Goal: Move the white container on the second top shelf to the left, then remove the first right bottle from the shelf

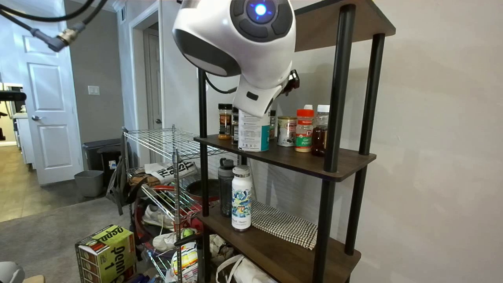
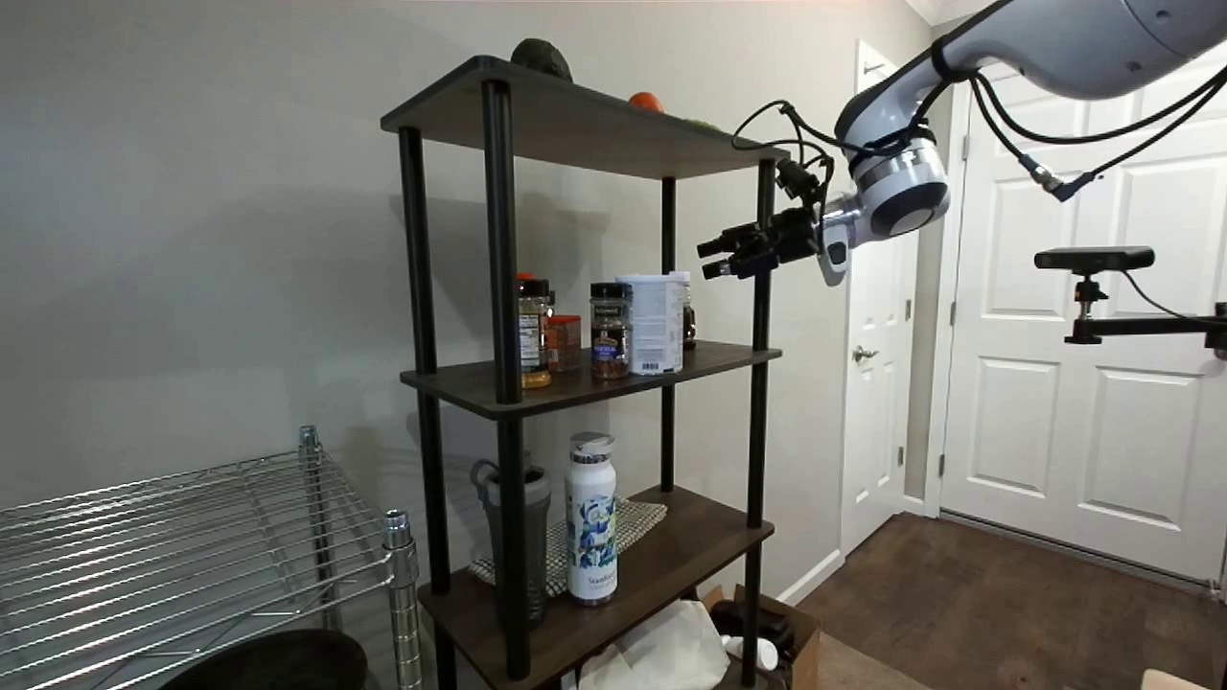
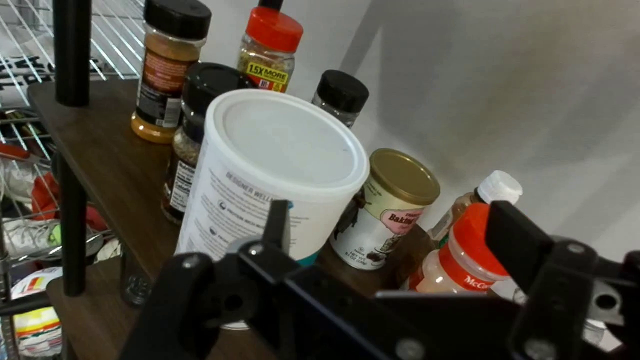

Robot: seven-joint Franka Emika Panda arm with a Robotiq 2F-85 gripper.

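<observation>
The white container (image 1: 253, 135), a tall tub with a teal label band, stands upright on the second board of the shelf (image 2: 733, 356). In the wrist view the same white container (image 3: 287, 145) fills the middle left. At the right end stands a dark amber bottle (image 1: 319, 137) with a white cap; in the wrist view it is mostly hidden behind the gripper. My gripper (image 2: 711, 259) is above that board, near a front post. Its fingers (image 3: 276, 225) stand wide apart with nothing gripped, one overlapping the tub in the wrist view; contact cannot be judged there.
Right of the tub are a gold-lidded tin (image 3: 382, 210) and a red-lidded seasoning jar (image 3: 470, 250). Black-lidded spice jars (image 2: 610, 331) crowd its left. A black post (image 1: 335, 98) and the top board (image 2: 575, 115) frame the space. Below stands a white flask (image 1: 241, 198).
</observation>
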